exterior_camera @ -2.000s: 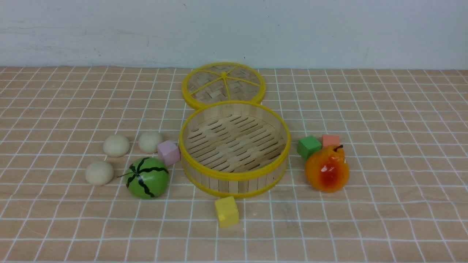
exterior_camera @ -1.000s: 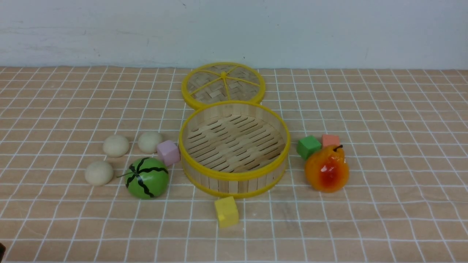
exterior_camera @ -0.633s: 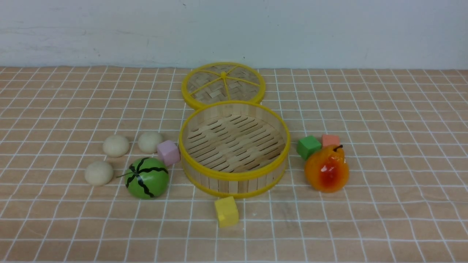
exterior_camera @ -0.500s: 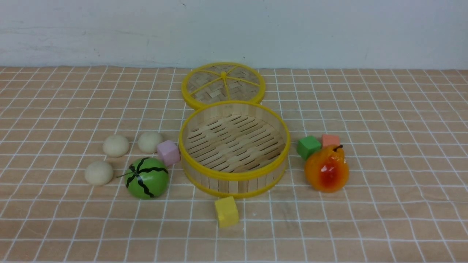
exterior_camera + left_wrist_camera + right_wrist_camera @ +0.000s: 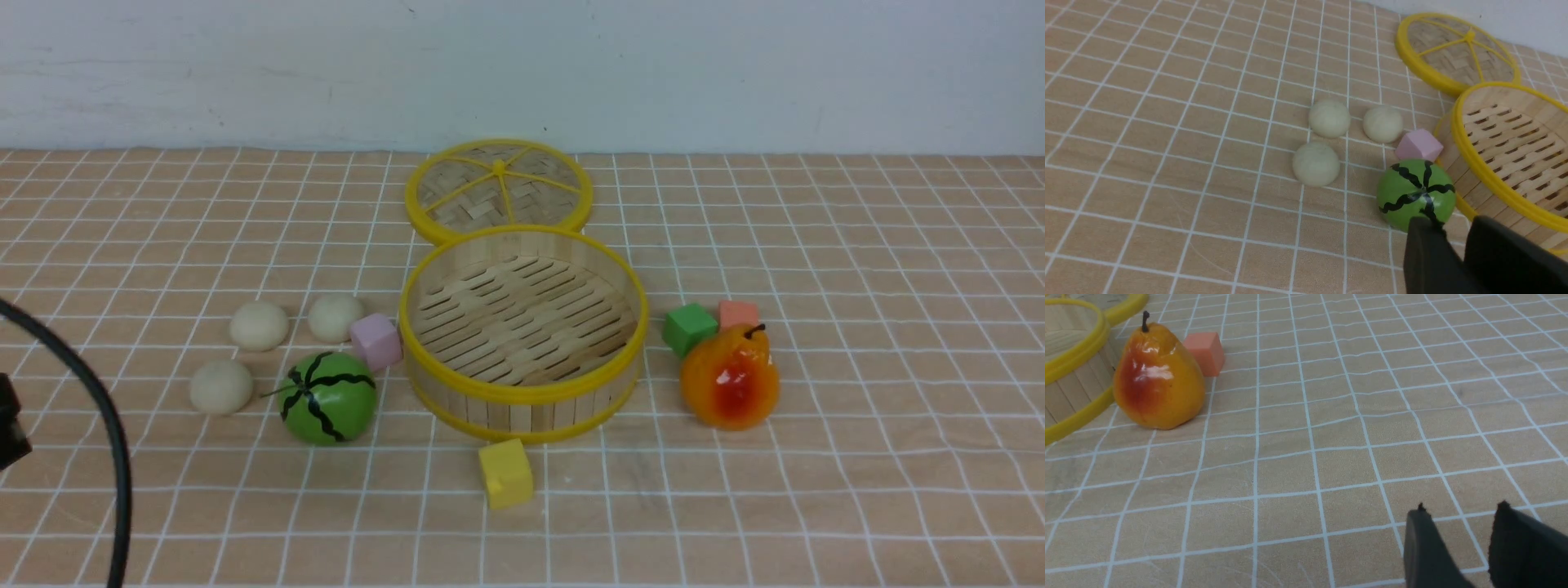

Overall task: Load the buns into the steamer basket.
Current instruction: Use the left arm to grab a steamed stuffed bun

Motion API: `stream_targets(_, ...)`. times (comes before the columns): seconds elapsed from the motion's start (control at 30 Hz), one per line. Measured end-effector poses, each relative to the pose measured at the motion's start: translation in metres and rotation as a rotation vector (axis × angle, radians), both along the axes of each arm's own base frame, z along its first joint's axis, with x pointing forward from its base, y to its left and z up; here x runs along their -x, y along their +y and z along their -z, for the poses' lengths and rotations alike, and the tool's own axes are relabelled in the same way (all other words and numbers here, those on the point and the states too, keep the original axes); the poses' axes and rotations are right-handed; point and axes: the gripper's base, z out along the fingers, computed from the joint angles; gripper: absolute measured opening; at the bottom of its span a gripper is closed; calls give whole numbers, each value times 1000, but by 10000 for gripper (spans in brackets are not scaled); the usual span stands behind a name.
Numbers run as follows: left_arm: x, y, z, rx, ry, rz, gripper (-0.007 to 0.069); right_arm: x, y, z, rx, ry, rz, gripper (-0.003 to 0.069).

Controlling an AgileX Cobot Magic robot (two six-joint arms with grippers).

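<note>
Three cream-white buns [image 5: 259, 325] [image 5: 335, 318] [image 5: 221, 386] lie on the cloth left of the steamer basket [image 5: 522, 395], which is empty. In the left wrist view the buns [image 5: 1329, 118] [image 5: 1383, 123] [image 5: 1316, 163] lie ahead of my left gripper [image 5: 1451, 228]. Its jaws stand a little apart and hold nothing, high above the cloth and well away from the watermelon ball [image 5: 1416, 195]. The basket's rim [image 5: 1494, 179] is beside it. My right gripper [image 5: 1459, 512] is open and empty above bare cloth, away from the basket [image 5: 1073, 359]. Neither gripper's jaws show in the front view.
A pink cube [image 5: 376, 341] sits between one bun and the basket. The watermelon ball [image 5: 329, 398] is beside the nearest bun. The woven lid [image 5: 499, 189] lies behind the basket. A yellow cube [image 5: 505, 474], green cube [image 5: 690, 328], orange cube [image 5: 738, 314] and pear [image 5: 729, 377] stand nearby. A black cable [image 5: 106, 425] is at the left edge.
A black cable and a dark part of my left arm have come into the front view at the left edge. The buns, basket and other objects have not moved.
</note>
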Motion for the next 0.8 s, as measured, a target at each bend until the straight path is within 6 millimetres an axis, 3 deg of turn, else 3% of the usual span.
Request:
stream_targets(0.23, -52, -6, 19, 99, 148, -31, 144, 0, 0, 0, 0, 0, 0, 241)
stream_targets(0.47, -92, -11, 34, 102, 339, -43, 150, 0, 0, 0, 0, 0, 0, 241)
stream_targets(0.57, -102, -12, 35, 98, 385, -44, 153, 0, 0, 0, 0, 0, 0, 241)
stream_targets(0.8, -148, -16, 32, 20, 469, 7, 162, 0, 0, 0, 0, 0, 0, 241)
